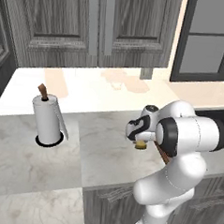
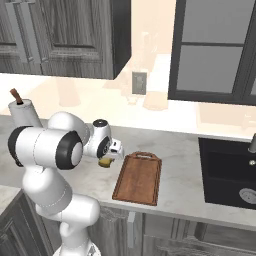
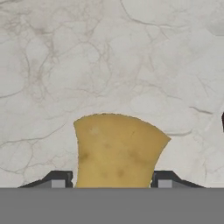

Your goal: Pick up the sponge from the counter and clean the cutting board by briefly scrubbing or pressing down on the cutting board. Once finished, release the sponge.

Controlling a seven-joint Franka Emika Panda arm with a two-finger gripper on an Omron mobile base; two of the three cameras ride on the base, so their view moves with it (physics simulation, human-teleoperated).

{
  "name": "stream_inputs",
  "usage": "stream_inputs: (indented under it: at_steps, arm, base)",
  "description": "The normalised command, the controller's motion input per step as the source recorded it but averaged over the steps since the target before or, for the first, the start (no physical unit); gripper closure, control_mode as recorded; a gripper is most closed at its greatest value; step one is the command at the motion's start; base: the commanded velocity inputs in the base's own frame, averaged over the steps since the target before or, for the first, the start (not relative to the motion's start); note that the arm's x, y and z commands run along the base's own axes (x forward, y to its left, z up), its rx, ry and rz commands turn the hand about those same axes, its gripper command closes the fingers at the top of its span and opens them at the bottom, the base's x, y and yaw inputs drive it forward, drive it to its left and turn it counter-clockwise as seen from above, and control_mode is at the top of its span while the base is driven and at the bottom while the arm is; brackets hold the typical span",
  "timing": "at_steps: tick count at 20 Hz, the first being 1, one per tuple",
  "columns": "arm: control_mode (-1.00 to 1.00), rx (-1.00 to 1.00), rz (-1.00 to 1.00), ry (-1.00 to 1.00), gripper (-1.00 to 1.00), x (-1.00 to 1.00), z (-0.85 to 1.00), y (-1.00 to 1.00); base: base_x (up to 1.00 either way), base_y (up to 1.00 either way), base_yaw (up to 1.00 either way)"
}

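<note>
The small mustard-yellow sponge block (image 3: 117, 151) sits between the two dark finger tips of the white arm's gripper (image 3: 113, 181), which are closed against its sides, so the grip appears made. In the right base view the gripper (image 2: 109, 156) hangs low over the pale marbled stone counter (image 2: 185, 150) with the sponge (image 2: 105, 162) under it, just beside the left long edge of the flat reddish-brown wooden cutting board (image 2: 140, 177); whether the sponge is off the stone yet I cannot tell. By my judgement the pick-up is nearly done, while carrying the sponge over the board, pressing or scrubbing it there, and letting go are all left.
</note>
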Motion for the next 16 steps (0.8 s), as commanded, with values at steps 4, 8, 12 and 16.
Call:
stream_inputs:
  at_steps: [4, 8, 12, 16]
  arm:
    - [-1.00, 0.02, 0.00, 0.09, 1.00, 0.00, 0.00, 0.00]
    - [-1.00, 0.03, 0.00, 0.05, 1.00, 0.00, 0.04, 0.00]
    - [-1.00, 0.06, 0.00, 0.00, 1.00, 0.00, 0.37, -0.02]
    - [-1.00, 0.06, 0.00, -0.05, 1.00, -0.15, 0.51, -0.18]
  base:
    - [0.00, 0.00, 0.00]
    - [0.00, 0.00, 0.00]
    - [0.00, 0.00, 0.00]
    - [0.00, 0.00, 0.00]
